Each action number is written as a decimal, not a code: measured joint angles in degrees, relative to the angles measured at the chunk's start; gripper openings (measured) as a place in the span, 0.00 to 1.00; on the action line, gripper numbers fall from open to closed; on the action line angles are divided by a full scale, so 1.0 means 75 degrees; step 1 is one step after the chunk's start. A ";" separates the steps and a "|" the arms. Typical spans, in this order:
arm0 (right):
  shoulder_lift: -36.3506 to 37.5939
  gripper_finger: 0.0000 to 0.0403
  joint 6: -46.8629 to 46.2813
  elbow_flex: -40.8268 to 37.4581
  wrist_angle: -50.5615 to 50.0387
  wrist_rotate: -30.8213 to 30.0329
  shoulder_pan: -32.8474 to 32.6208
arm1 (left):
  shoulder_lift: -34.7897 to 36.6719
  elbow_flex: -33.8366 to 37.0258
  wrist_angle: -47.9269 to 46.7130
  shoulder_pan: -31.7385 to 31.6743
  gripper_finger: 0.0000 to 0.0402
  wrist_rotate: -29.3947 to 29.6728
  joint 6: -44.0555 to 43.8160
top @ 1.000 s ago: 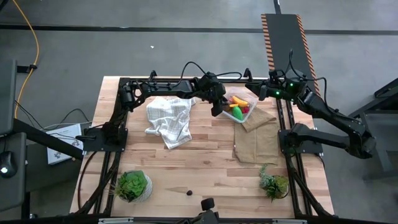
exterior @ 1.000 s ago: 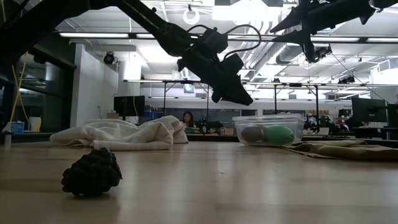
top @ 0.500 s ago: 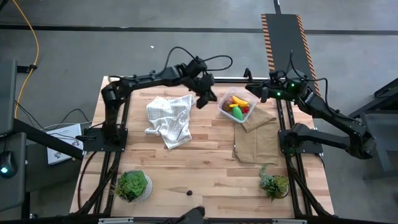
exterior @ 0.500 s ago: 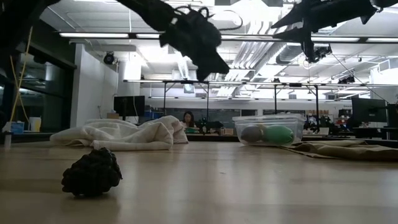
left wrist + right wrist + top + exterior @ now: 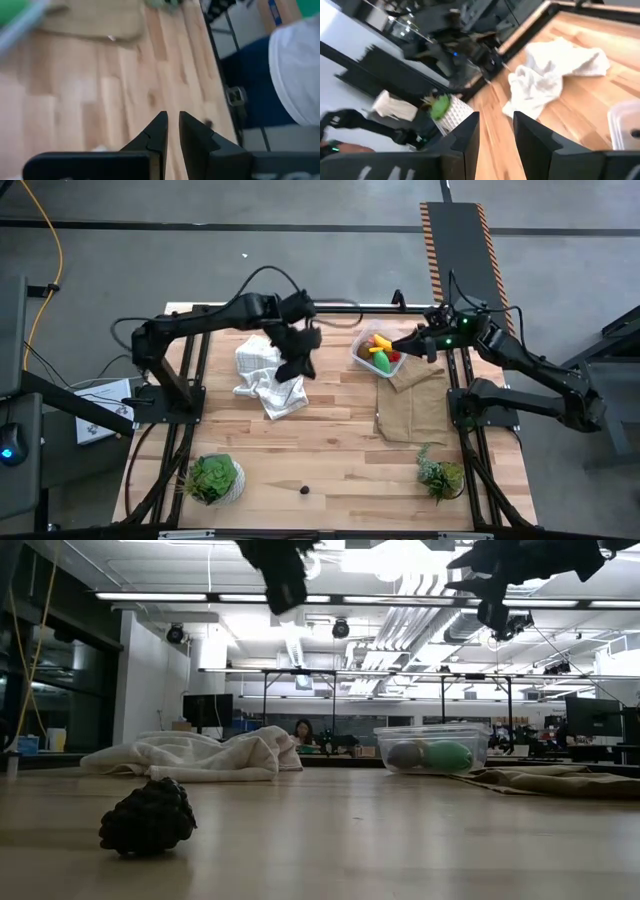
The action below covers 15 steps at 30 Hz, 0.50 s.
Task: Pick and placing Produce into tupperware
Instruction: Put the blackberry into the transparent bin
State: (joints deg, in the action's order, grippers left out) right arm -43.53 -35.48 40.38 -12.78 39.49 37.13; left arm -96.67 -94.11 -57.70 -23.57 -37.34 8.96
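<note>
The clear tupperware [image 5: 380,352] stands at the table's far right, holding a yellow banana, a green oval and red pieces; in the low view [image 5: 432,748] a brown ball and the green oval show through its wall. A dark berry [image 5: 304,489] lies alone near the front edge, close to the low camera [image 5: 148,817]. My left gripper [image 5: 291,370] hangs high over the white checked cloth [image 5: 268,372], its fingers [image 5: 172,122] nearly together with nothing between them. My right gripper [image 5: 403,345] hovers beside the tupperware's right side, open [image 5: 496,122] and empty.
A flat brown cloth [image 5: 410,405] lies under and in front of the tupperware. Two potted plants stand near the front, left [image 5: 213,478] and right [image 5: 440,475]. Bare wood lies between the cloths and the front edge. A person sits in the room behind [image 5: 301,730].
My left gripper has risen from over the tupperware and swung toward the table's left and near side, ending high above the white cloth and tipped more level. My right gripper has turned toward the tupperware without shifting much. The produce and the tupperware stay put.
</note>
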 joint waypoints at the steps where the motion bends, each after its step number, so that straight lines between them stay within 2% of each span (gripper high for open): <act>1: 0.0000 0.27 0.0078 0.0000 -0.0134 -0.0066 -0.0098 | 0.0077 0.0000 -0.0199 0.0150 0.09 0.0061 -0.0032; 6: -0.0003 0.27 0.0252 0.0000 -0.0267 -0.0671 -0.0654 | 0.0370 0.0000 -0.1284 0.0897 0.09 0.0529 -0.0090; 15: -0.0003 0.27 -0.0276 0.0000 0.0231 -0.2770 -0.1891 | 0.0981 0.0009 -0.2080 0.2214 0.09 0.1215 -0.0339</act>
State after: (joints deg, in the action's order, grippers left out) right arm -43.55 -37.55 40.38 -11.05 18.72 22.95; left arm -89.31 -94.04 -73.30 -6.96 -28.22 6.42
